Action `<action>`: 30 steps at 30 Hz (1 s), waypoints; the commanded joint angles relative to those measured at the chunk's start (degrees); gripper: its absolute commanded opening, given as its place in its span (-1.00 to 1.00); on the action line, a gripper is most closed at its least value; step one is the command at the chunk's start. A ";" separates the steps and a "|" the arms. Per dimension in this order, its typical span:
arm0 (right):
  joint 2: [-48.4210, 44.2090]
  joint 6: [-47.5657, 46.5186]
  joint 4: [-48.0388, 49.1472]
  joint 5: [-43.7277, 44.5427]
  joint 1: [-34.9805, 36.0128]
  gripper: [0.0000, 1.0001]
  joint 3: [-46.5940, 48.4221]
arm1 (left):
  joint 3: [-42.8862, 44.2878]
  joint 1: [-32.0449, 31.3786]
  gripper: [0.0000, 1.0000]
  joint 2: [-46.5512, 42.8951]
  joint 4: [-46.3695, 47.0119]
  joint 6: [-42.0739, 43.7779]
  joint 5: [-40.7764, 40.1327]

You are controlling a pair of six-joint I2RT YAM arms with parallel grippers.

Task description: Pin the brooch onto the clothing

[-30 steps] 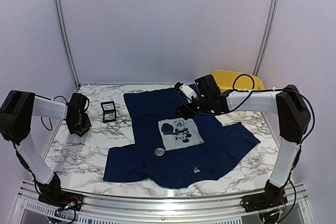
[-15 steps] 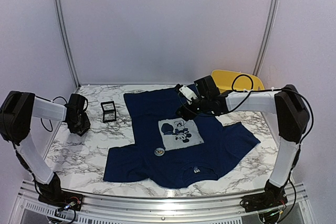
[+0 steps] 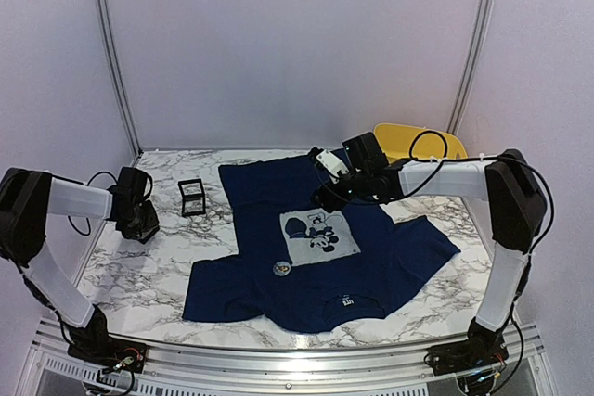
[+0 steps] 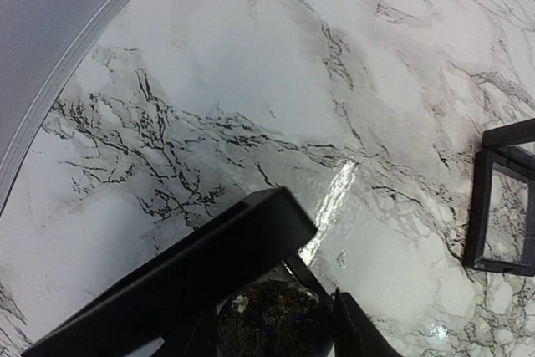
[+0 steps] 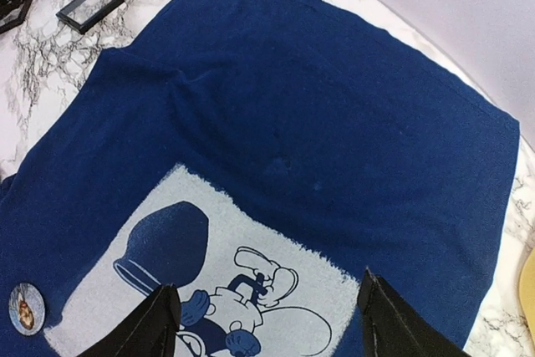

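From above, the navy T-shirt (image 3: 390, 248) lies flat on the marble table (image 3: 139, 275). Its long axis runs roughly 11 to 5 o'clock, with the neck toward the arms' bases. The brooch (image 3: 281, 268) is a small round disc (so it has no long axis of its own). It sits on the shirt just beside the near left corner of the pale print (image 3: 318, 236); whether its pin is through the cloth cannot be told. The right gripper (image 3: 325, 195) hovers at the print's far edge, with the brooch near it at 7 o'clock. The left gripper (image 3: 139, 217) is off the cloth and well apart from the brooch, which lies at its 4 o'clock, so the right arm looks the nearer one. A black display case (image 3: 192, 197) stands open between the left gripper and the shirt. A yellow tray (image 3: 418, 141) at the far right is half hidden behind the right arm, its contents out of sight.

In the left wrist view, the fingers (image 4: 209, 273) hang over bare marble. A dark speckled round thing (image 4: 272, 323) sits low between them (most likely held, with the gripper partly closed on it). The case is at 3 o'clock; its clear pane shows only marble.

In the right wrist view, the fingers (image 5: 159, 328) stand wide with nothing between them, above the mouse print. The brooch is at 9 o'clock, at the left edge.
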 commanded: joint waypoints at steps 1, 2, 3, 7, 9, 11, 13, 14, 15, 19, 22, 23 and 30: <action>0.14 -0.07 -0.25 -0.11 -0.13 0.38 2.85 | -0.61 -1.70 -0.28 -4.32 -1.52 2.03 -0.14; 0.14 0.00 -0.33 -0.13 -0.13 0.38 3.15 | -0.62 -2.15 -0.28 -4.88 -1.51 2.37 -0.26; 0.14 0.10 -0.38 -0.14 -0.12 0.38 3.32 | -0.65 -2.65 -0.29 -5.36 -1.60 2.69 -0.21; -0.21 1.50 -0.95 -1.52 -0.37 0.38 4.45 | -0.62 -6.12 -0.29 -7.70 -2.02 4.10 0.34; -0.88 3.65 -0.89 -4.82 -1.20 0.38 4.98 | -0.38 -9.31 -0.30 -9.30 -2.06 5.64 -0.05; -1.74 7.18 0.09 -11.28 -2.89 0.38 5.30 | 0.15 -13.84 -0.33 -10.95 -2.05 8.19 -0.41; -2.57 11.64 1.35 -16.39 -4.87 0.37 5.14 | 1.08 -18.20 -0.35 -12.41 -2.05 11.95 -0.56; -3.00 13.40 1.79 -16.79 -5.55 0.35 4.85 | 1.55 -20.54 -0.35 -13.05 -2.06 13.99 -0.52; -3.39 14.03 1.55 -15.23 -5.54 0.34 4.82 | 2.03 -22.78 -0.35 -13.66 -1.98 16.11 -0.43; -4.03 12.89 -1.17 -13.15 -3.17 0.33 5.91 | 4.63 -32.27 -0.34 -14.22 -1.77 26.21 1.04; -3.58 17.63 0.15 -22.29 -3.01 0.30 5.95 | 6.71 -39.40 -0.31 -12.64 -0.37 34.41 2.81; -3.37 19.56 1.54 -25.94 -2.88 0.29 5.47 | 7.55 -41.37 -0.28 -11.82 0.22 36.68 3.27; -1.79 30.54 8.61 -41.04 -0.16 0.26 2.78 | 11.52 -48.61 -0.24 -7.40 5.68 46.31 3.08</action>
